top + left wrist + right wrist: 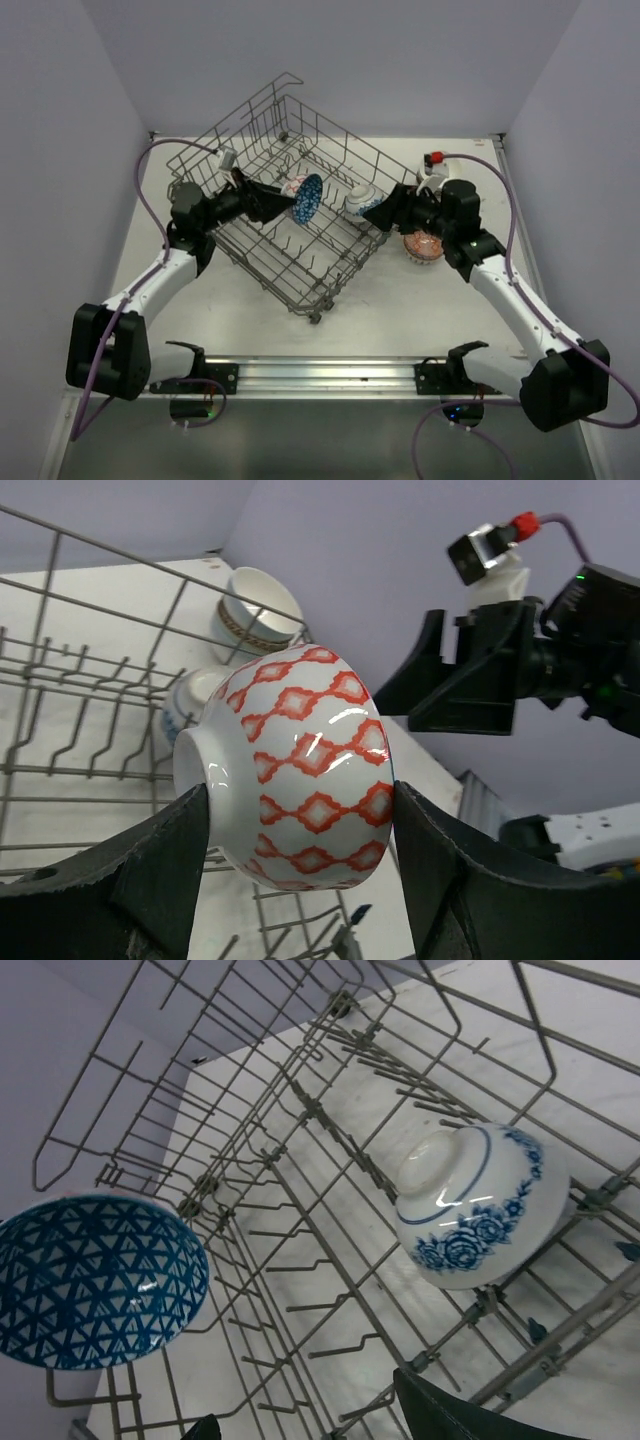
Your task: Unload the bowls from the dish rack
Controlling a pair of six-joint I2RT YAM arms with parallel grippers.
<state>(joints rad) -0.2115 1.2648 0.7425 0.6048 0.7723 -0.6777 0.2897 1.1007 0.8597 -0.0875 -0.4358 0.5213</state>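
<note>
White tabletop (250, 320), lilac walls. At its centre sits the dish rack (260, 120), skewed. From the rack's left side the left gripper (300, 810) reaches in, jaws part-way closed and clamped on a red-diamond bowl (300, 740), blue lattice inside, held over the rack floor. At the rack's right edge the right gripper (378, 212) has its jaws wide apart and holds nothing. Among the tines there, a blue-flower bowl (480, 1210) lies tipped, foot showing. Right of the rack, a red-patterned bowl (422, 245) rests on the table.
</note>
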